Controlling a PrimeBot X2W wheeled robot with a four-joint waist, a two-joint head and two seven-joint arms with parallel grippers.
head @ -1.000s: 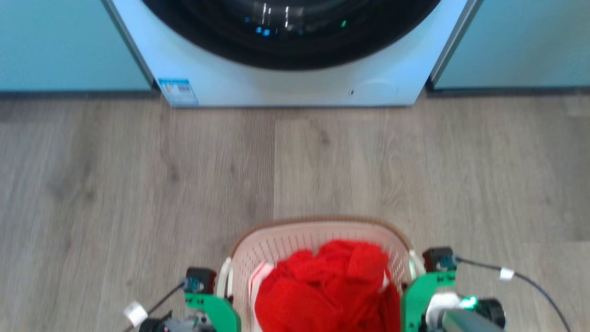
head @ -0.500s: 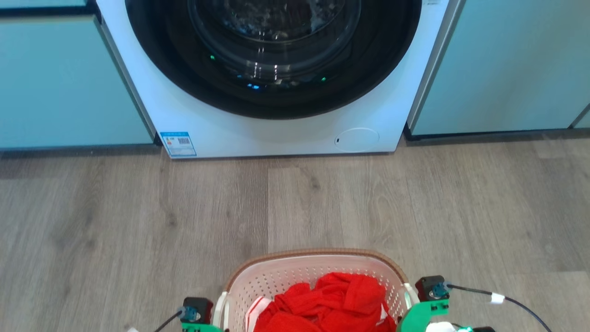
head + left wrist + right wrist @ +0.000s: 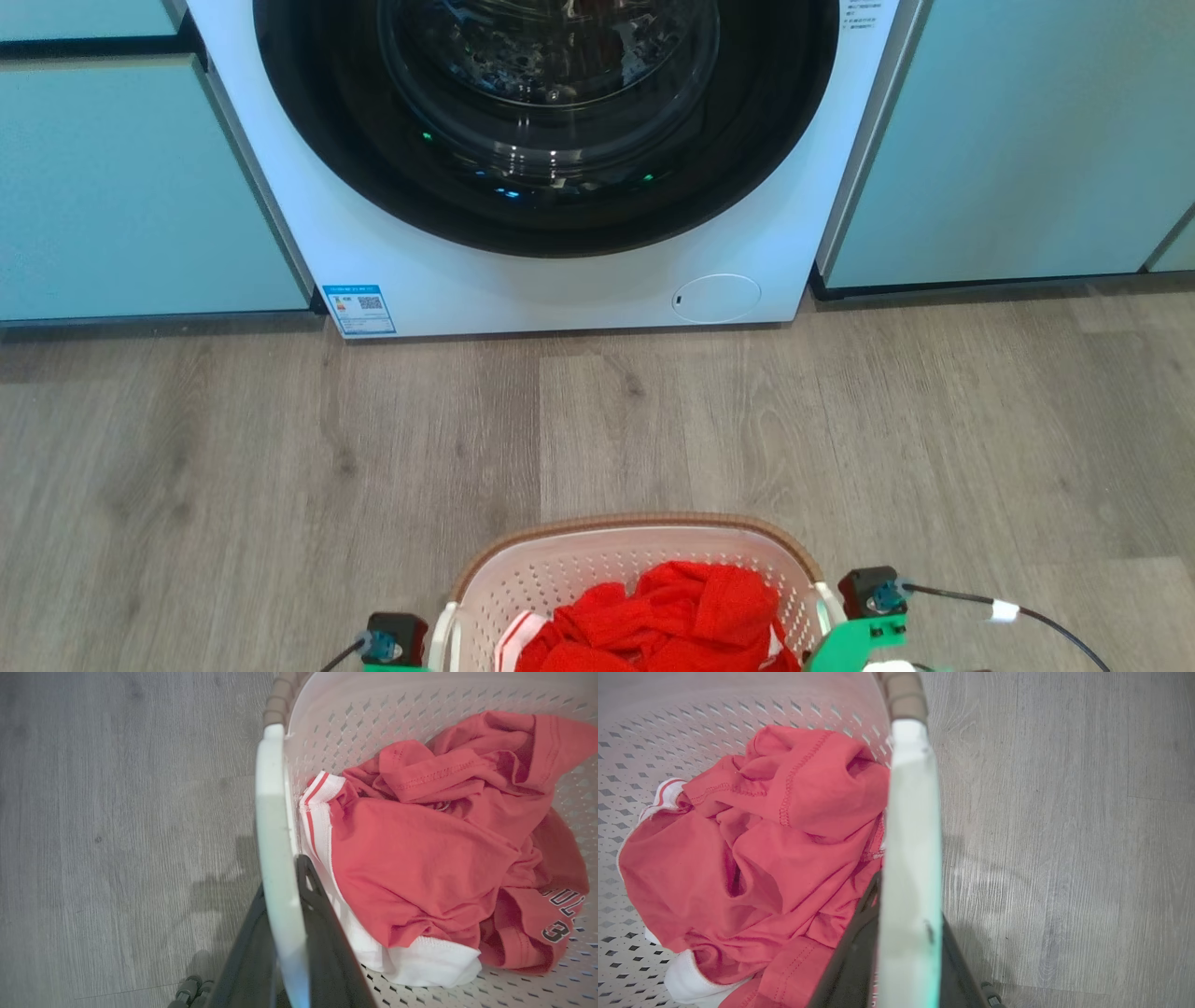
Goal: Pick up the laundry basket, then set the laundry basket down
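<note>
Laundry basket (image 3: 637,525) sits at the bottom centre of your head view, on your side of the grey wood-look floor (image 3: 233,448), with open floor between it and the white washing machine (image 3: 579,294). The brown woven rim faces the machine; the near half is cut off by the frame edge. The machine's round dark door (image 3: 546,112) is closed, teal cabinet fronts (image 3: 121,187) flank it on both sides, and there is a blue label (image 3: 358,310) at its lower left corner. Inside the basket lies a crumpled red garment (image 3: 420,849) with white trim, heaped across the perforated bottom. Left gripper (image 3: 282,877): the two dark fingers straddle the left handle (image 3: 273,812), one inside the basket and one outside, closed against the white band. Right gripper (image 3: 909,900): same arrangement on the right handle (image 3: 911,812), fingers pinched on either side of it. In your head view both wrists show as green brackets tight against the basket's two sides, and a black cable (image 3: 1004,611) trails off the right one. You cannot tell from these views whether the basket's base is touching the floor.
</note>
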